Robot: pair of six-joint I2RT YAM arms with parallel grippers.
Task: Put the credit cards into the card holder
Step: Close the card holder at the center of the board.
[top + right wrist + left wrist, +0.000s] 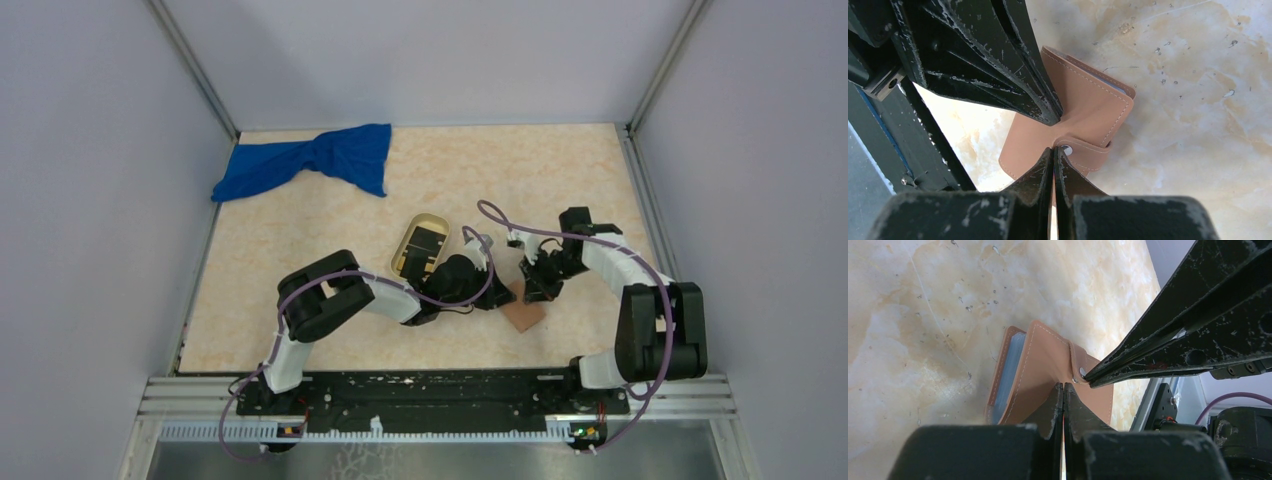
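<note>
Pinched shut, the left claw (1063, 386) sets its tips on the folded card holder (1043, 360) just beside the snap strap (1077, 365). The right claw (1054, 149), equally closed, meets it there from the opposite side; whether either nips leather cannot be told. The card holder lies flat, strap apparently unfastened, toward the table's (500, 170) near edge, right of centre. A black card (425, 242) waits in the oval tray (400, 252) just beyond the left claw. A blue cloth (310, 160) sits at the far left corner.
</note>
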